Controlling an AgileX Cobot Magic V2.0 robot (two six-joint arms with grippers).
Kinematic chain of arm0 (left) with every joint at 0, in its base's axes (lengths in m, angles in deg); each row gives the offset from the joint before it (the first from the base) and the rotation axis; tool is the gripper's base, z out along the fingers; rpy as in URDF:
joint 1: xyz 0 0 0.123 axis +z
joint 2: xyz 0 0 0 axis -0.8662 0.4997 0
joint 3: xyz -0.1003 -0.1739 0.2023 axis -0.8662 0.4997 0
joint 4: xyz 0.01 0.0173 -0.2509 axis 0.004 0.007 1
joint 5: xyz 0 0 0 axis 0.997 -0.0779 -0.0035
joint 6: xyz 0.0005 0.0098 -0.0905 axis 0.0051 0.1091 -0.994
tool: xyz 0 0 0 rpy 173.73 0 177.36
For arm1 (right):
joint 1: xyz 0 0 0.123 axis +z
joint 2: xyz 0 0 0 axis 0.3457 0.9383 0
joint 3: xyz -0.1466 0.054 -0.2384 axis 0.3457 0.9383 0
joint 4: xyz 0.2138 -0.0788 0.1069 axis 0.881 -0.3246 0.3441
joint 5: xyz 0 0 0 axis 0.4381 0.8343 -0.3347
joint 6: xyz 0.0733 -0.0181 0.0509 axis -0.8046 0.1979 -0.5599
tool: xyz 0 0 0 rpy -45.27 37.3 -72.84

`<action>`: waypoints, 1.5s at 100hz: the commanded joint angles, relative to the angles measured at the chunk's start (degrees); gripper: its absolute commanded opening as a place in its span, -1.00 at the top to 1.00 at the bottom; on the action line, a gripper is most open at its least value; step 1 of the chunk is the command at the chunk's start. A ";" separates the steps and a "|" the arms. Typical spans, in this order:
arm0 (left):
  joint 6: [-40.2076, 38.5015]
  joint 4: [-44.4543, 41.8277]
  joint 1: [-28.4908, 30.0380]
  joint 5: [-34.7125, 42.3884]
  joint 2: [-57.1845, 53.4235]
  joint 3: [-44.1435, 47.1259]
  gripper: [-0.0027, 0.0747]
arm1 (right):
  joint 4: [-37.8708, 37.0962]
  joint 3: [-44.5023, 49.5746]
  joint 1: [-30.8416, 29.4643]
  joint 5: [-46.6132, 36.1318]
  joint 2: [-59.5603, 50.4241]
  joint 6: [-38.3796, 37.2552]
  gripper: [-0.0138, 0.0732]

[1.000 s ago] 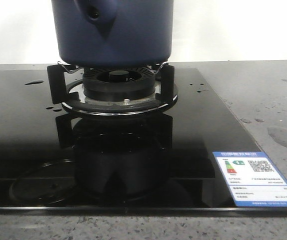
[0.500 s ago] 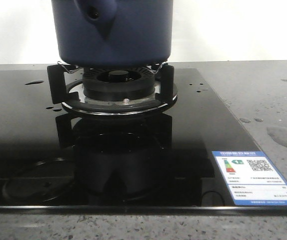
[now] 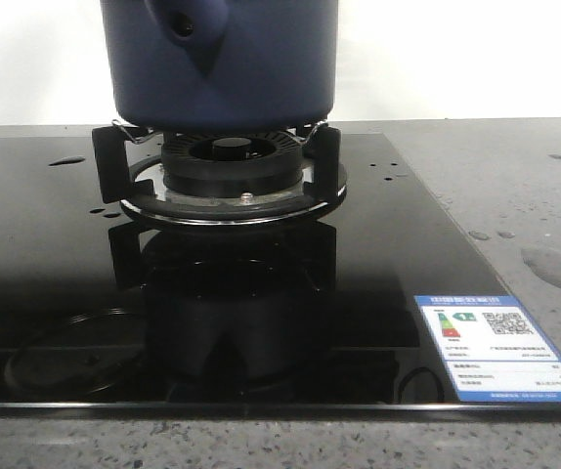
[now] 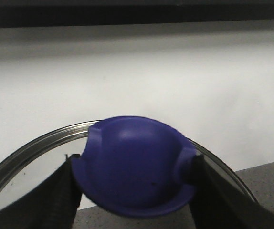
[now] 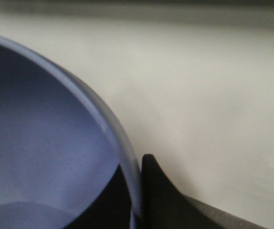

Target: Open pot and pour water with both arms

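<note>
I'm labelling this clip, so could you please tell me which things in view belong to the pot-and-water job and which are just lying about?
Job in hand: pot; glass lid, clamped by the left gripper; water, as spilled drops.
Lying about: cooktop; burner; energy label.

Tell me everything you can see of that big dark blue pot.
The pot is large, round and dark navy, with straight matte sides and a short tubular stub with a round hole facing the front camera. It stands upright on the black burner stand on the glossy cooktop, its top cut off by the frame. No lid shows on it; the left pincer holds a blue-knobbed glass lid.
</note>
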 commanded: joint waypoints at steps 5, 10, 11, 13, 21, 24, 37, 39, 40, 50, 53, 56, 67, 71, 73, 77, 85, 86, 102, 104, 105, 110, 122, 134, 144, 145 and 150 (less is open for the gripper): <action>-0.14 2.33 0.22 -0.52 -2.56 -2.26 0.08 | -0.85 1.25 1.17 -15.65 -3.35 0.18 0.81; -0.14 2.33 0.22 -0.52 -2.56 -2.26 0.08 | -1.51 2.10 1.42 -18.01 -3.35 0.18 0.81; -0.14 2.33 0.22 -0.52 -2.56 -2.26 0.08 | -1.94 2.34 1.62 -18.84 -3.35 0.18 0.81; -0.14 2.33 0.22 -0.52 -2.56 -2.26 0.08 | -2.40 2.52 1.74 -19.70 -3.35 0.18 0.81; -0.14 2.33 0.22 -0.52 -2.56 -2.26 0.08 | -5.33 3.32 1.97 -23.79 -3.35 0.18 0.81; -0.14 2.33 0.22 -0.62 -2.56 -2.26 0.08 | -6.04 3.32 2.06 -24.84 -3.35 0.18 0.81; -0.14 2.33 0.22 -0.72 -2.56 -2.26 0.08 | -9.88 3.32 2.06 -28.66 -2.90 0.18 0.81; -0.14 2.33 0.22 -0.72 -2.56 -2.26 0.08 | -10.62 3.32 2.06 -28.87 -2.90 0.18 0.81; -0.14 2.33 0.22 -0.72 -2.56 -2.26 0.08 | -10.87 3.32 2.06 -28.88 -2.90 0.18 0.81; -0.14 2.33 0.22 -0.72 -2.56 -2.26 0.08 | -13.23 3.32 2.06 -30.66 -2.90 0.18 0.81; -0.14 2.33 0.22 -0.72 -2.56 -2.26 0.08 | -13.51 3.32 2.06 -31.29 -2.90 0.18 0.81; -0.14 2.33 0.22 -0.74 -2.56 -2.26 0.08 | -13.61 3.32 2.06 -32.32 -2.90 0.18 0.81; -0.14 2.33 0.22 -0.84 -2.56 -2.26 0.08 | -13.61 3.32 2.06 -35.42 -2.90 0.18 0.81; -0.14 2.33 0.22 -0.84 -2.56 -2.26 0.08 | -13.90 3.32 2.06 -36.44 -2.90 0.18 0.81; -0.14 2.33 0.22 -0.84 -2.56 -2.26 0.08 | -14.02 3.32 2.06 -37.00 -2.90 0.18 0.81; -0.14 2.33 0.22 -0.84 -2.56 -2.26 0.08 | -14.28 3.32 2.06 -37.92 -2.90 0.18 0.81; -0.14 2.33 0.22 -0.84 -2.56 -2.26 0.08 | -14.74 3.32 2.06 -39.72 -2.90 0.18 0.81; -0.14 2.33 0.22 -0.84 -2.56 -2.26 0.08 | -14.75 3.32 2.06 -40.09 -2.90 0.18 0.81; -0.14 2.33 0.22 -0.84 -2.56 -2.26 0.08 | -14.98 3.32 2.06 -42.72 -2.90 0.18 0.81; -0.14 2.33 0.22 -0.84 -2.56 -2.26 0.08 | -14.98 3.32 2.06 -42.72 -2.90 0.18 0.81; -0.14 2.33 0.22 -0.84 -2.56 -2.26 0.08 | -14.98 3.32 2.06 -42.72 -2.90 0.18 0.81; -0.14 2.33 0.22 -0.84 -2.56 -2.26 0.08 | -14.98 3.32 2.06 -42.72 -2.90 0.18 0.81; -0.14 2.33 0.22 -0.84 -2.56 -2.26 0.08 | -14.98 3.32 2.06 -42.37 -2.90 0.18 0.81; -0.14 2.33 0.22 -1.13 -2.56 -2.26 0.08 | -14.98 3.32 2.06 -41.75 -2.90 0.18 0.81; -0.14 2.33 0.22 -1.61 -2.56 -2.26 0.08 | -14.08 3.32 2.06 -39.46 -3.01 0.18 0.81; -0.14 2.33 0.22 -1.73 -2.56 -2.26 0.08 | -13.73 3.32 2.06 -38.93 -3.13 0.18 0.81; -0.14 2.33 0.22 -3.06 -2.56 -2.26 0.08 | -12.06 3.10 2.06 -36.40 -3.55 0.18 0.81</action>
